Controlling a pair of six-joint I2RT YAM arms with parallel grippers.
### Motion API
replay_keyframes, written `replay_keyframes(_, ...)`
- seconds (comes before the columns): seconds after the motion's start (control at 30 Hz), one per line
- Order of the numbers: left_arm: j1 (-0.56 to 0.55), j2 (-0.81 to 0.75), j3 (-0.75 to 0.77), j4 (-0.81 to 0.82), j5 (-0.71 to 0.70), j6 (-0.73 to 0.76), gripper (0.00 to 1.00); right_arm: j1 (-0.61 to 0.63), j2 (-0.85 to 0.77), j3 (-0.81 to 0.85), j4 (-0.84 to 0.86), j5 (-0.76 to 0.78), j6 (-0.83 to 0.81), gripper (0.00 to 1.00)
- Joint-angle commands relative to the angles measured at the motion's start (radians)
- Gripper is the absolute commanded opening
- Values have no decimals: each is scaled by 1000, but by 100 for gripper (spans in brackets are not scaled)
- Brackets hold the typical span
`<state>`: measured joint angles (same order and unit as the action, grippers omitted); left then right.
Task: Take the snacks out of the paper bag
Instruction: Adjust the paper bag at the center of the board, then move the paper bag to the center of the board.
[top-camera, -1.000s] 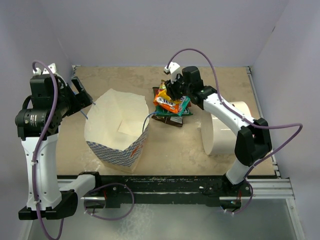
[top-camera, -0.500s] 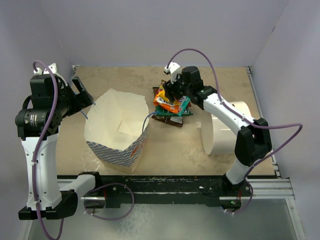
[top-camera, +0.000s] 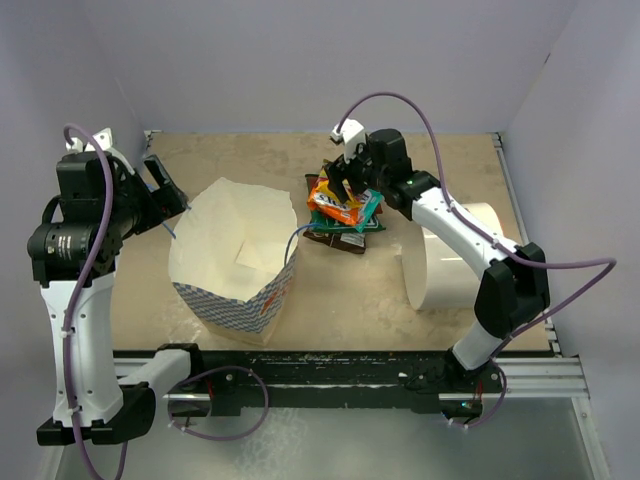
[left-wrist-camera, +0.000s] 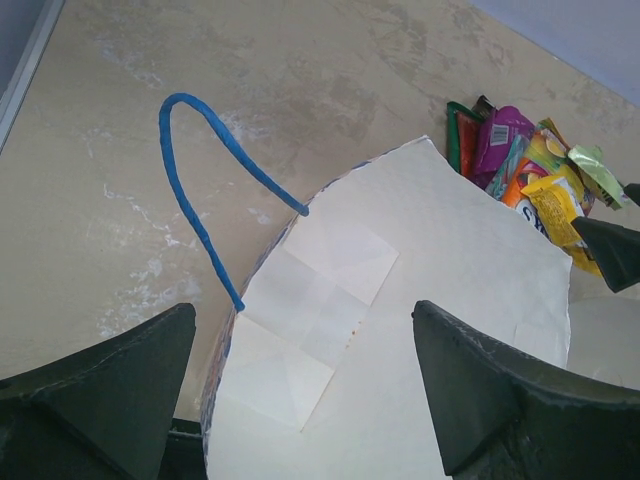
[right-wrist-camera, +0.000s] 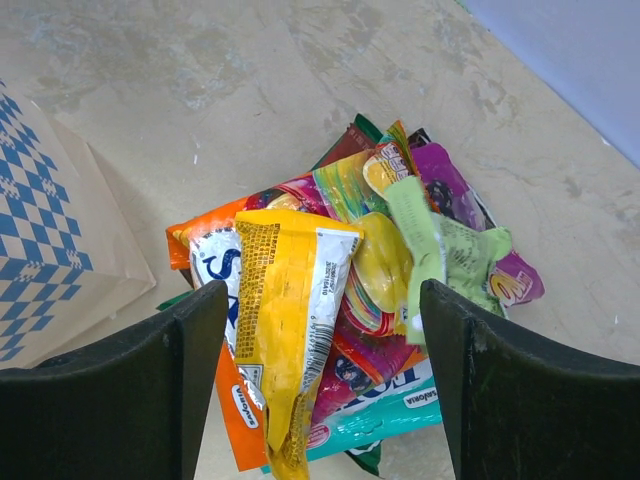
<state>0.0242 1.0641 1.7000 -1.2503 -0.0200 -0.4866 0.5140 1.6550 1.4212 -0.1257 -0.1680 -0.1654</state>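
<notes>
The paper bag (top-camera: 232, 255) stands open on the table, white inside, blue checks on its front; I see no packets inside it in the left wrist view (left-wrist-camera: 400, 330). The snacks (top-camera: 343, 212) lie in a pile on the table right of the bag, yellow, orange, teal, purple and green packets (right-wrist-camera: 350, 300). My right gripper (top-camera: 346, 178) is open and empty just above the pile, fingers either side. My left gripper (top-camera: 168, 187) is open at the bag's left rim, beside a blue string handle (left-wrist-camera: 200, 180).
A plain white cylinder (top-camera: 448, 262) lies on its side at the right, under my right forearm. The bag's checked corner (right-wrist-camera: 50, 230) shows left of the pile. Walls close the table at the back and both sides.
My right gripper has lifted slightly up and away from the snack pile. The left arm has shifted a little. The bag and pile have not moved.
</notes>
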Motion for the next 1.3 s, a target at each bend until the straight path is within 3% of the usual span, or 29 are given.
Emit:
replay_keyframes(0.0,5,-19,22,25,18,5,93,1,-38,38,29,2,1,80)
replay_keyframes(0.47,5,-19,3,32,20,22,98,1,-60,40,33,5,-2,84)
replay_keyframes(0.87,5,49,6,19,-71,26,71,1,-138,57,58,45,2,88)
replay_keyframes(1.03,5,11,-17,-65,-134,-92,72,1,-180,30,65,45,7,89)
replay_keyframes(1.13,5,-43,-123,-11,-164,-144,72,2,-196,16,73,38,12,89)
replay_keyframes(1.27,5,-3,-171,50,-140,-190,69,1,-212,-1,78,29,14,89)
